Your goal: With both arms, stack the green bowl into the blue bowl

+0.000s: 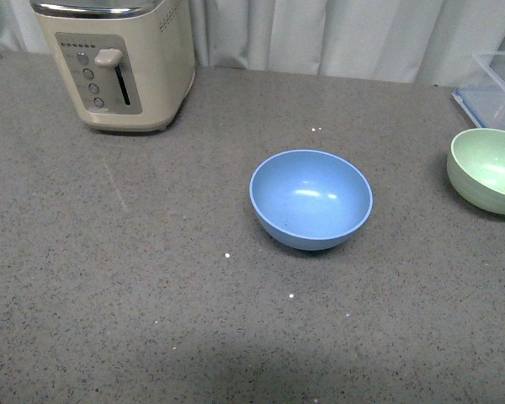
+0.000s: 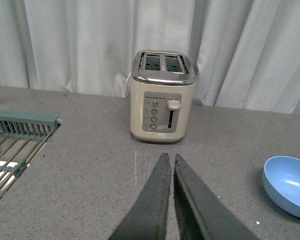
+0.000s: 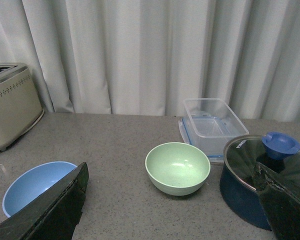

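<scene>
The blue bowl (image 1: 311,199) stands upright and empty near the middle of the grey counter; it also shows as the blue bowl (image 2: 288,185) and the blue bowl (image 3: 37,186). The green bowl (image 1: 489,169) sits empty at the right edge of the front view, apart from the blue one. In the right wrist view the green bowl (image 3: 177,167) lies ahead of my right gripper (image 3: 172,172), which is wide open and holds nothing. My left gripper (image 2: 170,158) is shut and empty, pointing toward the toaster, with the blue bowl off to its side. Neither arm shows in the front view.
A cream toaster (image 1: 118,61) stands at the back left. A clear plastic container (image 3: 210,123) sits behind the green bowl, and a dark blue pot with a glass lid (image 3: 262,175) is beside it. A metal dish rack (image 2: 15,147) appears in the left wrist view. A curtain hangs behind.
</scene>
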